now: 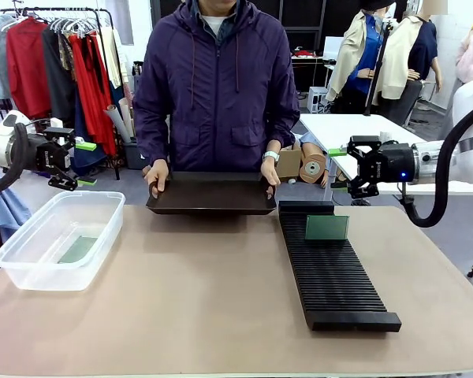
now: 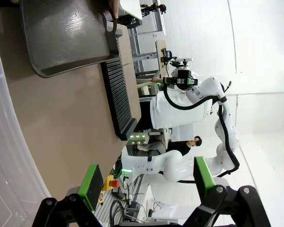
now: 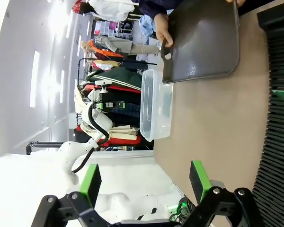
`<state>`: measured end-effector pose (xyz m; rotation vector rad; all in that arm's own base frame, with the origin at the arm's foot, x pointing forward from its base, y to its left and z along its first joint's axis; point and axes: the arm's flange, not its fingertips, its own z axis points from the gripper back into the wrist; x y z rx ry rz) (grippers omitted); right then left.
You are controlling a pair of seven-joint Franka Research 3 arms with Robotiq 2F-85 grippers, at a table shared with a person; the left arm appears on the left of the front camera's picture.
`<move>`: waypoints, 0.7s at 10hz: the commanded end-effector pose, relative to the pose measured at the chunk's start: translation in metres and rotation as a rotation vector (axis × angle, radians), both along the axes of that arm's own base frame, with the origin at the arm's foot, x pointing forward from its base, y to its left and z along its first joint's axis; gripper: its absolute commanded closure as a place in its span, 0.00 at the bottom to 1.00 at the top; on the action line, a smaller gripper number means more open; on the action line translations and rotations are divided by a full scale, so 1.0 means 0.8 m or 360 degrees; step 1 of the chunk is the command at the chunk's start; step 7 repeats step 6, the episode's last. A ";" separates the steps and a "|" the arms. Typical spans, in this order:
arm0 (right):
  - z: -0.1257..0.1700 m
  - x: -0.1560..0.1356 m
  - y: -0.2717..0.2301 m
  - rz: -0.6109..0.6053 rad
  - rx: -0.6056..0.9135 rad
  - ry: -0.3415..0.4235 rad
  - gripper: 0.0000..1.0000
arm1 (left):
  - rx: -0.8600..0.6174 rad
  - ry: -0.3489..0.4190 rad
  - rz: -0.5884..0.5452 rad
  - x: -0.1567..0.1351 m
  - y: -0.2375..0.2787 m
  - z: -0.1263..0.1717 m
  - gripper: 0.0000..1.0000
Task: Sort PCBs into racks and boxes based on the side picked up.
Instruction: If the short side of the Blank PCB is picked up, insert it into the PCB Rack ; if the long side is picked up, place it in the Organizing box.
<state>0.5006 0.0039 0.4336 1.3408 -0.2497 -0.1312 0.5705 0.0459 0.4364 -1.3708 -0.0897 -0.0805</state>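
One pale green PCB [image 1: 326, 227] stands upright in a far slot of the long black rack [image 1: 335, 276] on the right. Another PCB [image 1: 79, 250] lies flat in the clear tub [image 1: 31, 272] on the left. My left gripper [image 1: 85, 163] hovers open above the tub's far end, holding nothing. My right gripper [image 1: 337, 168] hangs open over the far end of the rack, also holding nothing. In the left wrist view the open left gripper [image 2: 147, 182] looks past the tub [image 2: 4, 156] toward the rack [image 2: 116, 94]. The right wrist view shows the right gripper [image 3: 145, 182], rack [image 3: 279, 142] and tub [image 3: 156, 104].
A person at the far side holds a dark shallow tray [image 1: 211, 195] with both hands on the table's far middle, between tub and rack. The tray [image 2: 66, 38] also appears in the left wrist view. Brown objects sit behind the rack.
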 end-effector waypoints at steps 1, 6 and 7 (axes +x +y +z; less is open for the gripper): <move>-0.004 -0.005 0.003 -0.0033 -0.0034 0.0003 0.00 | 0.0000 -0.0002 0.0007 0.000 0.001 0.001 0.00; -0.004 -0.005 0.003 -0.0033 -0.0034 0.0003 0.00 | 0.0000 -0.0002 0.0007 0.000 0.001 0.001 0.00; -0.004 -0.005 0.003 -0.0033 -0.0034 0.0003 0.00 | 0.0000 -0.0002 0.0007 0.000 0.001 0.001 0.00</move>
